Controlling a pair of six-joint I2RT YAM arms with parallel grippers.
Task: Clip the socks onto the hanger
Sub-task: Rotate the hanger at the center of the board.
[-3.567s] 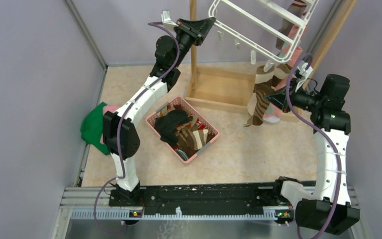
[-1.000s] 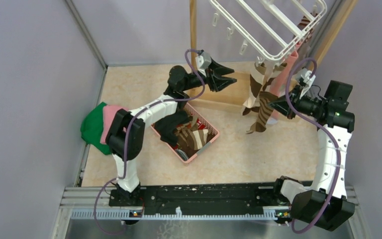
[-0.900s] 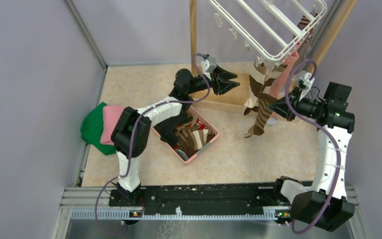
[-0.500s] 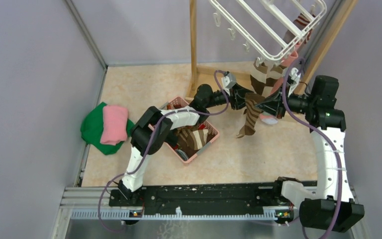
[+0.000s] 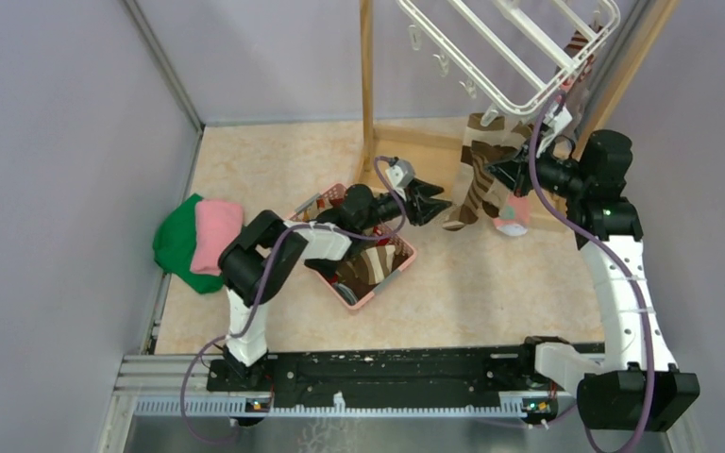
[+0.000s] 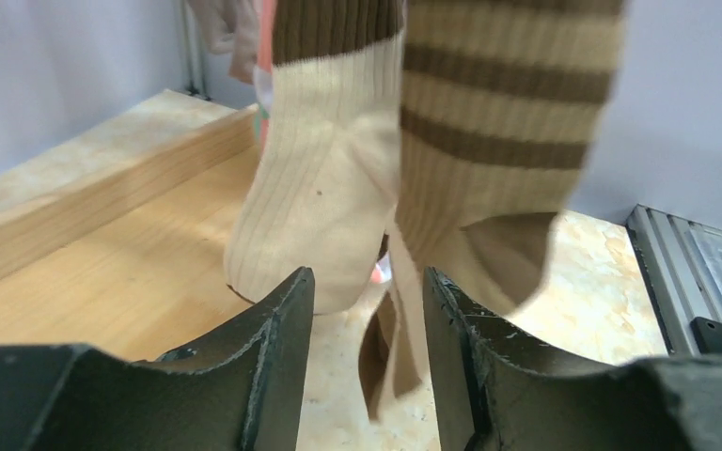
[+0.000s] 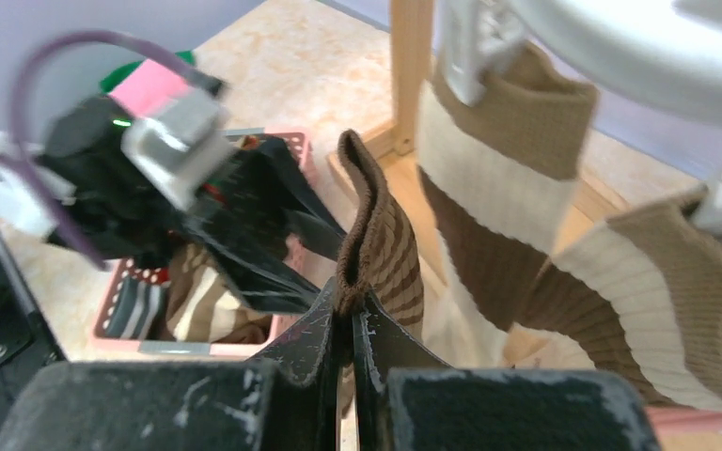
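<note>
Right gripper [image 7: 351, 315] fingers pressed together on a fold of the striped sock [image 6: 498, 150], lifted nearer the hanger [image 7: 639, 66] than half a second ago, left gripper [image 6: 365, 348] spread, drawn back from the toe, sock cuff under a white clip [image 7: 470, 42], hanger cut off at frame top, toe blurred.

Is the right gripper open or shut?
Shut: the right gripper has its fingers pressed together on a fold of the brown striped sock.
</note>
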